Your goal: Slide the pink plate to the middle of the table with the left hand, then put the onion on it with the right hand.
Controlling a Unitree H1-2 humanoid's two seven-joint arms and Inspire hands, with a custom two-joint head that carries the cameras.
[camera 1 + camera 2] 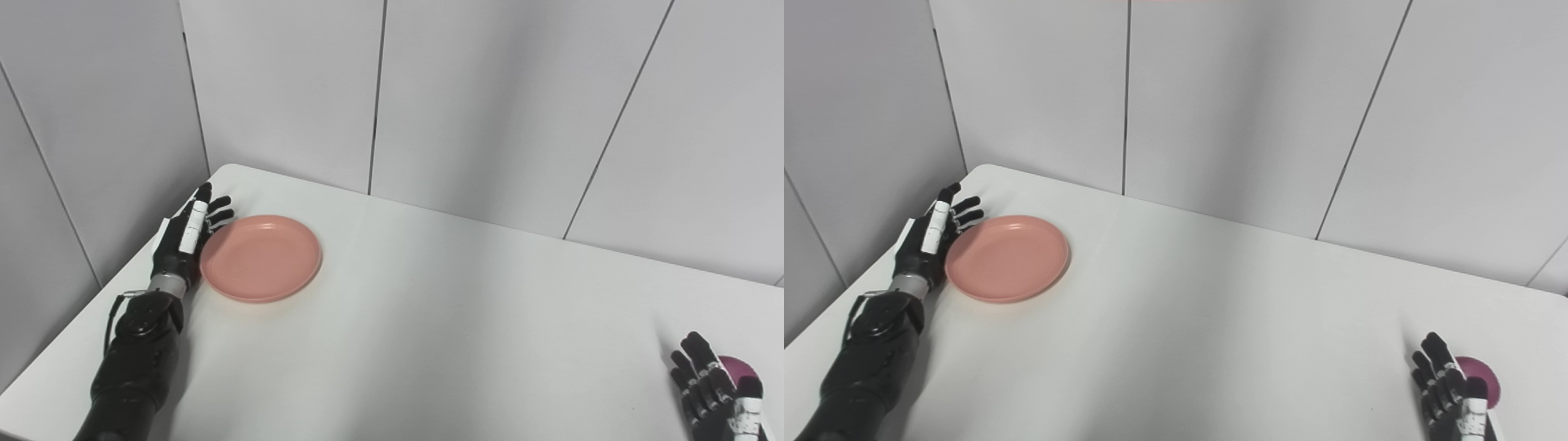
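Your right hand (719, 392) waits at the near right corner of the tabletop (1213, 318), fingers spread and holding nothing, with the purple-red onion (740, 367) just beside it and partly hidden behind the fingers; whether they touch it, you cannot tell. Leave that hand where it is for now, since the plate has to travel first.

Farther off, at the left edge, your left hand (187, 236) stands open with its fingers spread apart, set edge-on against the left rim of the pink plate (260, 257). It appears to touch the rim or sit right against it. The plate lies flat and empty near the far left corner, well apart from the middle of the tabletop.

So the push is the step in hand, and it looks barely begun. Keep the hand low, so the shallow rim cannot slip under the fingers. Press through the plate's centre line, toward the right and slightly toward you; an off-centre push will likely spin the plate away instead of sliding it. Go slowly and evenly, because a light plate on this smooth white surface may skate ahead of the hand.
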